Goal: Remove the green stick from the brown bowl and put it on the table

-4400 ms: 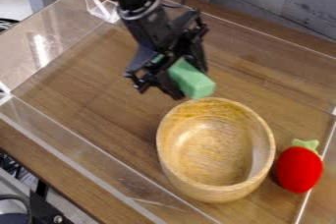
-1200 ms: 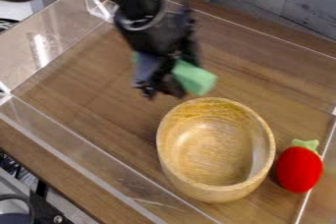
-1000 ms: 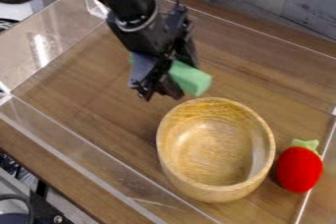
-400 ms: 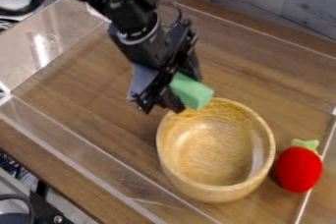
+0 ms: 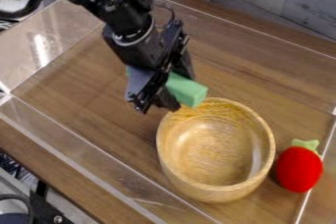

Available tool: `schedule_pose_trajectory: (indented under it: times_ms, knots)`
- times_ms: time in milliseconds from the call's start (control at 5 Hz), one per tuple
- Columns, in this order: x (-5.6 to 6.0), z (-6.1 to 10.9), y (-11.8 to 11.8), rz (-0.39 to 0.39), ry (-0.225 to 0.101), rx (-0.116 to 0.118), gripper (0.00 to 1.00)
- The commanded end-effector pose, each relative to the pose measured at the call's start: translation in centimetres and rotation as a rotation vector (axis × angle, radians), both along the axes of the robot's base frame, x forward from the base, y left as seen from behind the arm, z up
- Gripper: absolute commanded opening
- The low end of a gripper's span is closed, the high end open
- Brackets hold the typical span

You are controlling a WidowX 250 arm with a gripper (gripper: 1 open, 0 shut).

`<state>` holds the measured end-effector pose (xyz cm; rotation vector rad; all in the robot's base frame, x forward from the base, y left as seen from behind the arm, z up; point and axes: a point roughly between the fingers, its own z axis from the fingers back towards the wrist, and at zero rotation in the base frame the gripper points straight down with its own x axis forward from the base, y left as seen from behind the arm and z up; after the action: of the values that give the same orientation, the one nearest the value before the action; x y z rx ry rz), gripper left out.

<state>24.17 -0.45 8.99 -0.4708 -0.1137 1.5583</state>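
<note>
Just past the far-left rim of the brown bowl (image 5: 215, 149), the gripper (image 5: 167, 87) holds the green stick (image 5: 186, 92) clamped between part-open jaws, clear of the desk (image 5: 79, 100); a second ago it hung a little farther from the bowl, so it has drifted nearer to the rim and seems lower. The stick is already up, and what appears left is setting it down in the bowl and letting go. The bowl is empty, and a red strawberry toy (image 5: 298, 168) sits just outside its right edge.
</note>
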Motion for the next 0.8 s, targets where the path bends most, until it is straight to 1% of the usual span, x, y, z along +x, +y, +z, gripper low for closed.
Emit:
schedule_pose_trajectory:
  times_ms: [0, 400, 600]
  knots:
    - [1.4, 1.1, 0.2, 0.039, -0.037, 0.007, 0.0]
    - [1.0, 0.2, 0.5, 0.119, -0.032, 0.003, 0.0]
    - [0.5, 0.0, 0.1, 0.121, -0.03, 0.002, 0.0]
